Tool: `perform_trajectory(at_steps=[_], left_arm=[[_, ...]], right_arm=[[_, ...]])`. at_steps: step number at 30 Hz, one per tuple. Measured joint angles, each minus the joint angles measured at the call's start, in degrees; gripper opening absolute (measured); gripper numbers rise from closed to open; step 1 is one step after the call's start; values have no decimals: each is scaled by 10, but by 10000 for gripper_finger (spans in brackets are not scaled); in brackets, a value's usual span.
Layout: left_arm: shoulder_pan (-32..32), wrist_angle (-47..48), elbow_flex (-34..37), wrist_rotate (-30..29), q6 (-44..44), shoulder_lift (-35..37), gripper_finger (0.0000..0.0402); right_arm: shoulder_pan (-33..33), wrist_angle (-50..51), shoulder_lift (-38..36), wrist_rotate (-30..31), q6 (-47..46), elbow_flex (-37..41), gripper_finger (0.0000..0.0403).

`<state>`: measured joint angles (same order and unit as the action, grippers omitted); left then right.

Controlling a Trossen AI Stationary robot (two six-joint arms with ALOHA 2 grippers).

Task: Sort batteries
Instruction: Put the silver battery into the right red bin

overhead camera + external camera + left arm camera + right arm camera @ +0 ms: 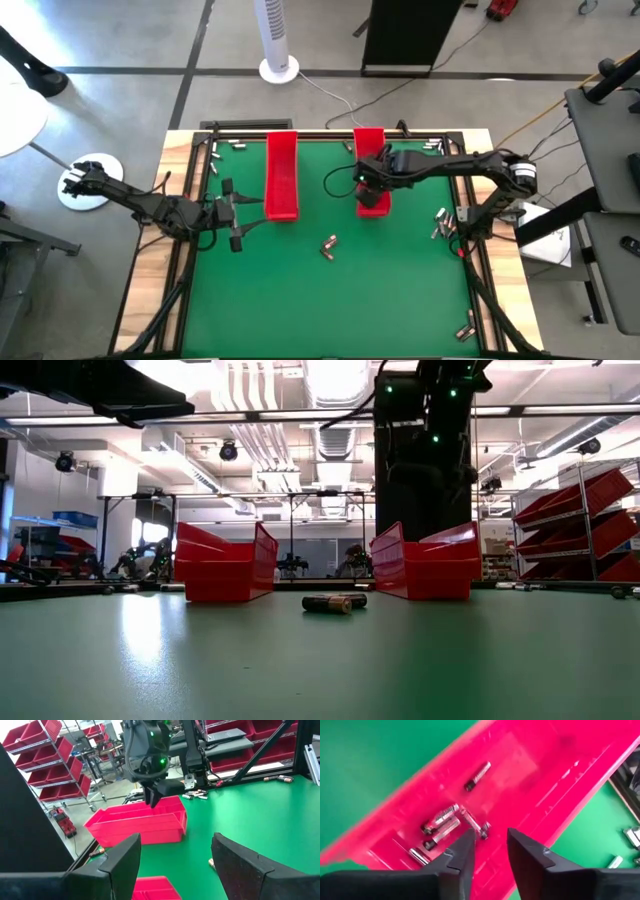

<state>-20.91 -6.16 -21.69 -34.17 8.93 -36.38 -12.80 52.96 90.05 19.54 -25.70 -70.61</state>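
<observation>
- Batteries [442, 822]: several lie loose on the floor of the right-hand red tray [371, 170], as the right wrist view shows; one more [477, 775] sits a little apart from that cluster, in the same tray.
- Two batteries [329, 245] lie together mid-tabletop, in front of both trays; others are scattered near the right edge [441, 222], the front right corner [466, 327] and the far left corner [215, 152].
- Right hand [489, 851]: directly over the right tray, fingers parted by a narrow gap, nothing between them — released.
- Left hand [236, 212]: high over the green tabletop [330, 300], just left of the left red tray [282, 175], fingers spread wide, empty.
- Low view: both trays stand behind the centre pair of batteries.
</observation>
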Motion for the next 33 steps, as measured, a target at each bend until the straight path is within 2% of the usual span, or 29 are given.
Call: perform_trajectory(at_steps=[6,9,15,22,28,33], left_arm=[[0,-2,0,0,0,0,222],[0,-2,0,-4,0,0,222],[0,-2,0,-13,0,0,222],[0,-2,0,-13,0,0,222],[0,-3,0,-13,0,0,222],[0,-6,0,-13,0,0,222]], right_arm=[[-17,3,-25,2,-3,-38,142],[-31,5,-49,27,-28,-45,148],[-60,42,-102,83,-91,-44,134],[-76,159,-155,179,-194,-40,110],[-75,217,-194,195,-252,-13,103],[-77,215,-236,195,-284,45,128]])
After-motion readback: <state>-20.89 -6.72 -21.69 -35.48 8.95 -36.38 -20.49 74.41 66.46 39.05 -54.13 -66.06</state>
